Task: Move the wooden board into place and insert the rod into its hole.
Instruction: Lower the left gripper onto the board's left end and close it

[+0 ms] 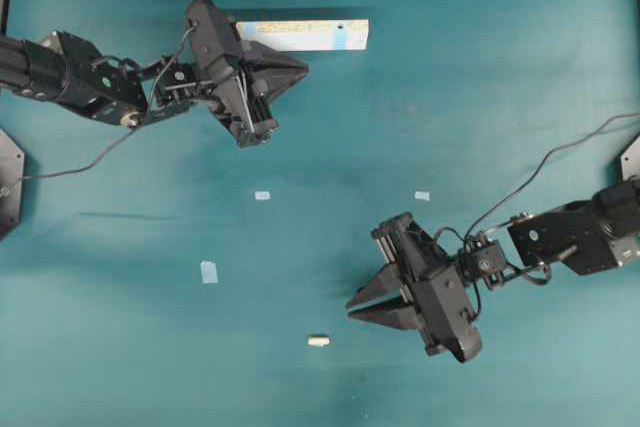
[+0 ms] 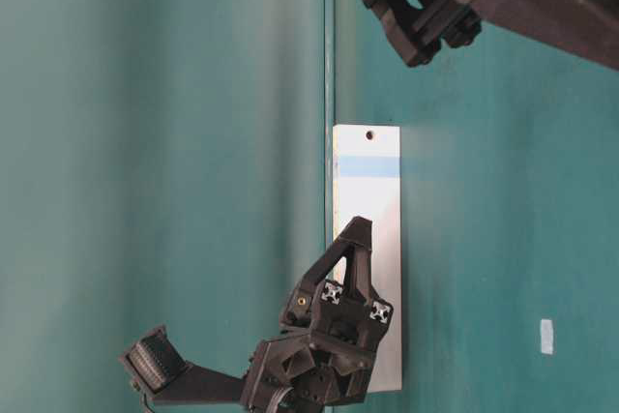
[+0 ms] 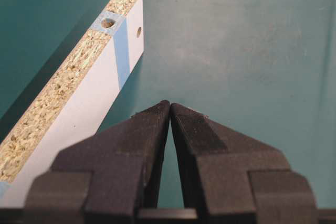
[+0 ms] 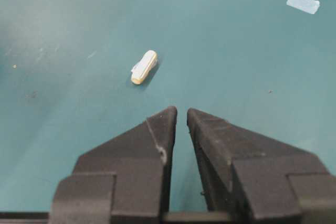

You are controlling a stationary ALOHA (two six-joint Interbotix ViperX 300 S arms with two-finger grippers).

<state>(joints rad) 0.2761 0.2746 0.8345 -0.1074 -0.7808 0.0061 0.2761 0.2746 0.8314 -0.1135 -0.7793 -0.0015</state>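
My left pincer has its fingers pressed nearly together at the tips, with nothing between them. My right pincer is also narrow, with only a thin gap at the tips, and it is empty too.

I take the wooden board as my landmark. It lies at the far edge of the table, and in the overhead view my left pincer is just beside its near long side, close to the left end. The hole sits in the speckled narrow face, inside the blue patch at the other end. A second small dot shows on the white face near it. The rod lies flat, well apart from the board, on the near side of the table, and my right pincer is near it. Some small tape squares lie between the board and the rod.

I judge the board to be stiff pressed chipboard, light enough for one pincer, with a smooth white face that may slip. I would open wide and take it across its width, near the middle, so it does not swing. The rod looks hard, very light, and ready to roll, so I would close on its middle, across its length, leaving one end free for the hole.
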